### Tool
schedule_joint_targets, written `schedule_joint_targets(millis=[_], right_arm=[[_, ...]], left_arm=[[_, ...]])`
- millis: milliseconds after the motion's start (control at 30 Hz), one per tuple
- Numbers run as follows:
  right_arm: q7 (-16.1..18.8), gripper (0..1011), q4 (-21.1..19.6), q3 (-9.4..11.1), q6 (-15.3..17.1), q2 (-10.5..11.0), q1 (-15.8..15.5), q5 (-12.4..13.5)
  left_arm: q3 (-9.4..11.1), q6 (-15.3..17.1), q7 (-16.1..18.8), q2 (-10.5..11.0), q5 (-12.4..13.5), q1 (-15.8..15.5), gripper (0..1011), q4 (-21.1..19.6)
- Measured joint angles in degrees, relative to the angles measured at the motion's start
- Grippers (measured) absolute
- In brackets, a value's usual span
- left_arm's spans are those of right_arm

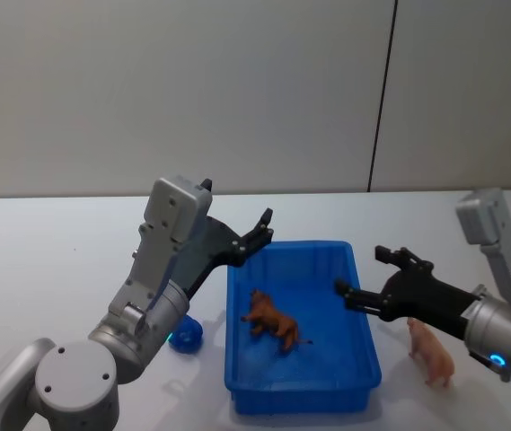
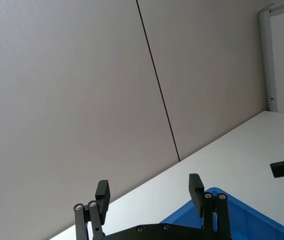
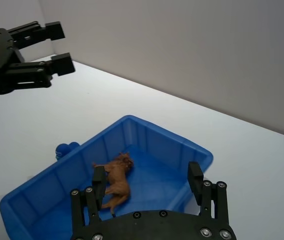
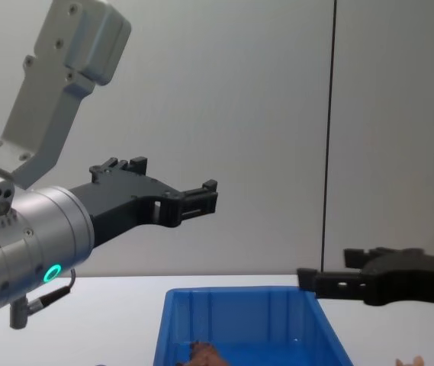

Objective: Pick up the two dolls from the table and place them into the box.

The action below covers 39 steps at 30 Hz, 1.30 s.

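Observation:
The blue box (image 1: 302, 400) stands on the white table (image 1: 57, 260). A dark reddish-brown doll (image 1: 271, 321) lies on its side inside the box, also seen in the right wrist view (image 3: 117, 183). The peach doll (image 1: 430, 352) stands on the table just right of the box. My left gripper (image 1: 262, 228) hovers open and empty above the box's back-left corner. My right gripper (image 1: 361, 271) is open and empty above the box's right side, left of the peach doll. In the chest view both grippers (image 4: 205, 194) (image 4: 308, 282) hang above the box (image 4: 239, 320).
A small blue object (image 1: 186, 334) lies on the table against the box's left side, under my left forearm. A grey wall with a dark vertical seam (image 1: 381, 99) rises behind the table. Open tabletop extends to the far left and back right.

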Motion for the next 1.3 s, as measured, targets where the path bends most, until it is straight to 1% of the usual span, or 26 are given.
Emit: schedule_joint_targets(millis=[33,167,333,367,500,800,1100,1300], right_arm=[[-0.18,1001,-0.13,0.15,-0.02,0.20,-0.17,0.14],[-1.53,1001,-0.94,0.97,0.10,1.44,-1.34,1.04],[-2.87,1001,-1.94,1.94,0.98,3.13,-3.09,2.20],[-2.87,1001,-1.94,1.94,0.98,3.13,-3.09,2.20],[-3.96,1001,-2.69,2.68,1.83,4.59,-4.75,2.93],[-5.98,1001,-3.96,3.61,3.02,6.87,-8.04,3.80],[-7.45,1001,-4.39,3.95,3.86,8.17,-10.31,4.24],[-7.86,1001,-4.29,3.95,4.55,8.53,-11.04,4.30]], left_arm=[[0.00,0.00,0.00,0.00,0.00,0.00,1001,0.00],[0.00,0.00,0.00,0.00,0.00,0.00,1001,0.00],[0.00,0.00,0.00,0.00,0.00,0.00,1001,0.00],[0.00,0.00,0.00,0.00,0.00,0.00,1001,0.00],[0.00,0.00,0.00,0.00,0.00,0.00,1001,0.00],[0.00,0.00,0.00,0.00,0.00,0.00,1001,0.00],[0.00,0.00,0.00,0.00,0.00,0.00,1001,0.00],[0.00,0.00,0.00,0.00,0.00,0.00,1001,0.00]])
